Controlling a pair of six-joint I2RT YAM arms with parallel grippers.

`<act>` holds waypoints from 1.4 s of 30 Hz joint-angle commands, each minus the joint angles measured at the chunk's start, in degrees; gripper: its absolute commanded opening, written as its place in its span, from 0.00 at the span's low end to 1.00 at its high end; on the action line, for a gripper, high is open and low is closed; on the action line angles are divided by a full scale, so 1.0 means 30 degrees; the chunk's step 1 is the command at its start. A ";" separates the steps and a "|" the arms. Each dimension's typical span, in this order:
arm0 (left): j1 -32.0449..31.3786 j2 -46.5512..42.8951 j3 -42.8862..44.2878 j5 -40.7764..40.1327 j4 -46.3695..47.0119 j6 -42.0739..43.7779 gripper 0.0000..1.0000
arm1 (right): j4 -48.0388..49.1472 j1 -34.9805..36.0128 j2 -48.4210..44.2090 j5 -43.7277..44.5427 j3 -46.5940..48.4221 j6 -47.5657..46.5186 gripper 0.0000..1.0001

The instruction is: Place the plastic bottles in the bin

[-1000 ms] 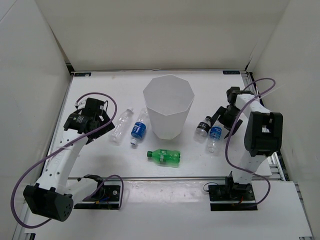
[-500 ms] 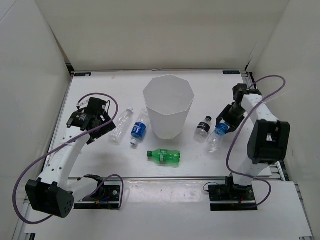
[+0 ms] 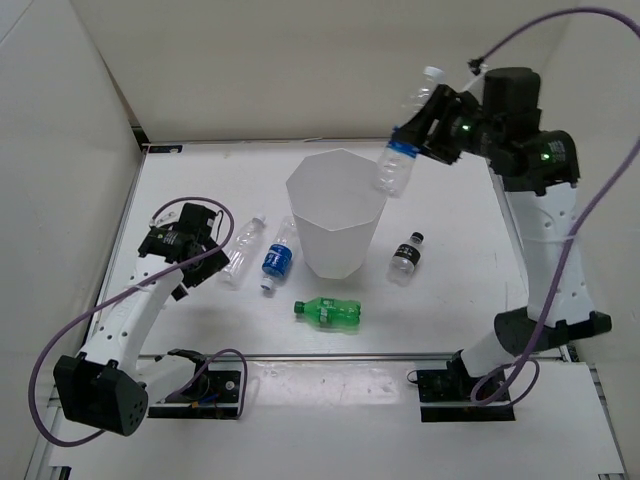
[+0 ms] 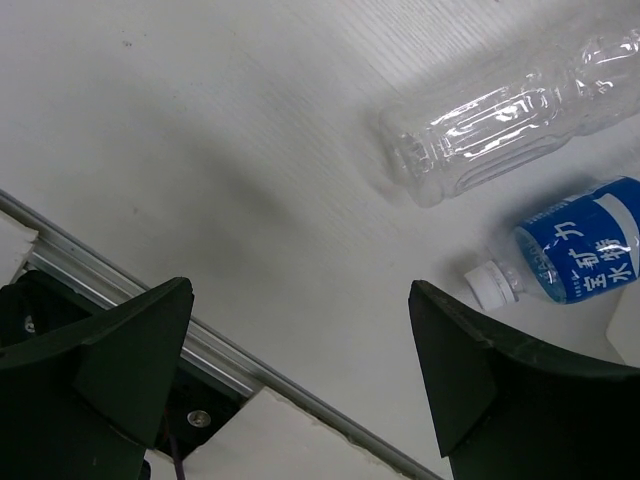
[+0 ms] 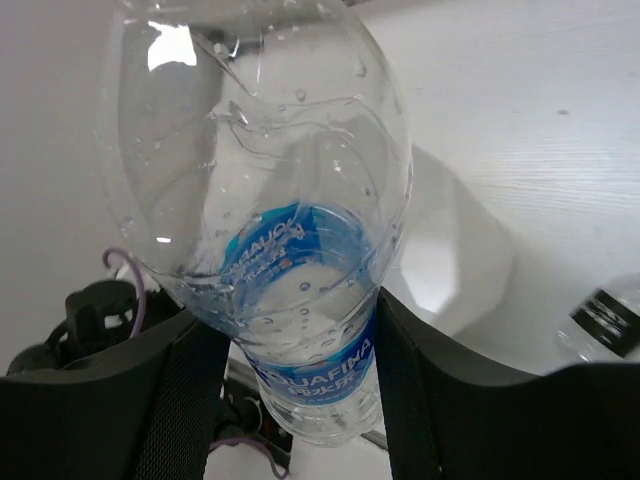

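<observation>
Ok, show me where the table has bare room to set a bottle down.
Bare: far left corner beside the bin; right of the black-capped bottle. Crowded: between left pincer and bin, where the clear bottle and blue-labelled bottle lie.

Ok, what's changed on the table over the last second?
The right end effector closed on the Aquafina bottle that lay right of the bin and raised it. It now hangs tilted, cap up, by the bin's far-right rim. The left end effector barely moved and is open near the clear bottle. The blue-labelled bottle, black-labelled bottle, green bottle and bin lie as before.
</observation>
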 commanded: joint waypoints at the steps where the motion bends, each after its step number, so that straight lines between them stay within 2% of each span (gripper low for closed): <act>1: -0.0173 -0.0192 0.0019 -0.0270 0.0379 -0.0562 1.00 | 0.0493 0.2241 0.2674 0.0463 0.1740 -0.0897 0.53; 5: -0.0175 -0.0834 0.0019 0.0902 0.1319 -0.0123 1.00 | 0.0731 0.4352 0.4994 0.0055 0.3502 -0.1866 0.62; 6: -0.0175 -0.0836 0.0019 0.1076 0.1493 0.0080 1.00 | 0.0382 0.4558 0.5230 0.0925 0.3505 -0.1866 0.64; 7: -0.0175 -0.1097 0.0019 0.1078 0.1669 0.0401 1.00 | 0.0205 0.4763 0.5233 0.1311 0.3505 -0.1866 0.71; 8: -0.0175 -0.1390 0.0019 0.1629 0.1874 0.0782 1.00 | 0.0203 0.4765 0.4711 0.1692 0.2577 -0.1605 1.00; 12: -0.0175 -0.2240 -0.0095 0.2162 0.4095 0.1869 1.00 | 0.0669 0.4765 0.2309 0.3802 -0.0151 -0.1427 1.00; 13: -0.0175 -0.2445 -0.0417 0.2162 0.6161 0.2624 1.00 | 0.1078 0.4591 0.1752 0.3805 -0.0824 -0.1601 1.00; 16: -0.0175 -0.2653 -0.1970 0.2077 0.9570 0.4059 1.00 | 0.2690 0.4355 -0.0621 0.2578 -0.3957 -0.1341 1.00; 18: -0.0175 -0.0909 -0.1975 0.1664 1.1802 0.4883 1.00 | 0.4066 0.4355 -0.2204 0.1089 -0.5686 -0.1163 1.00; 20: -0.0175 0.1349 -0.1042 0.1664 1.2100 0.6989 1.00 | 0.4363 0.4355 -0.2822 -0.0640 -0.7355 -0.1163 1.00; 21: -0.0378 0.3507 -0.0137 0.1664 1.2100 0.7692 1.00 | 0.4363 0.4355 -0.3027 -0.1634 -0.7654 -0.1337 1.00; 23: -0.1078 0.4725 0.0077 0.1080 1.2683 0.8955 1.00 | 0.4363 0.4355 -0.3029 -0.2461 -0.8153 -0.1542 1.00; 26: -0.1288 0.6572 0.0486 0.1078 1.3243 0.9543 1.00 | 0.4188 0.4530 -0.3029 -0.3722 -0.8739 -0.1544 1.00; 33: -0.1288 0.9356 0.0253 0.0873 1.4122 0.9313 1.00 | 0.4014 0.4530 -0.4607 -0.4105 -0.9503 -0.2157 1.00; 36: -0.1288 1.0441 0.0077 0.0873 1.4296 0.8582 0.90 | 0.4012 0.4530 -0.5428 -0.3930 -1.0350 -0.2159 1.00; 38: -0.1288 1.0619 0.0077 0.1049 1.4298 0.8141 0.72 | 0.3633 0.4530 -0.5607 -0.3580 -1.0732 -0.2159 1.00; 42: -0.1288 1.0619 0.0077 0.1049 1.4298 0.7758 0.67 | 0.2170 0.4530 -0.5812 -0.1356 -1.1112 -0.1224 1.00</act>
